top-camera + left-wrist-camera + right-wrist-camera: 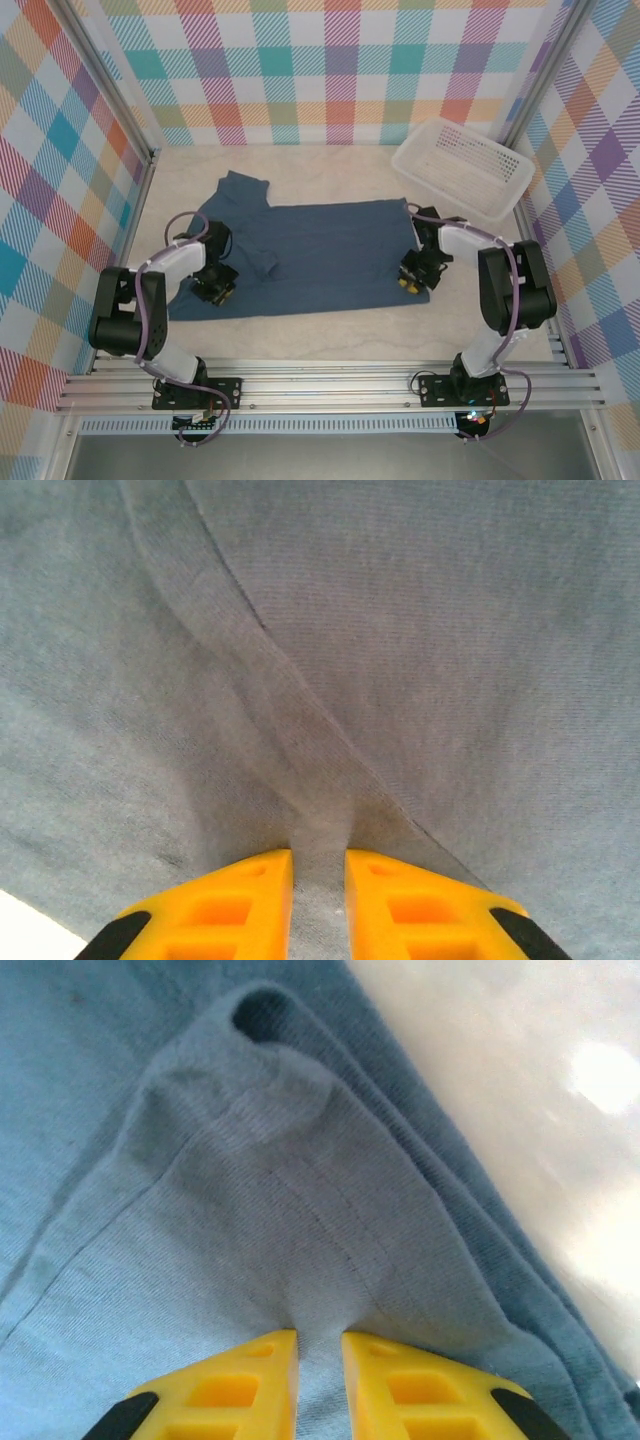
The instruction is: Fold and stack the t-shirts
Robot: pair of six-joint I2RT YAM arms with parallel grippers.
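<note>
Left claw (319, 868) and right claw (320, 1348) are each slightly open over the t-shirt (320, 250).

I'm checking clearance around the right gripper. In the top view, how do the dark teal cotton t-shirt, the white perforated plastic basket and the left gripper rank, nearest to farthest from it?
1. dark teal cotton t-shirt: under the right gripper, at the cloth's right end.
2. white perforated plastic basket: behind it, far right corner.
3. left gripper: across the shirt, left side.
</note>
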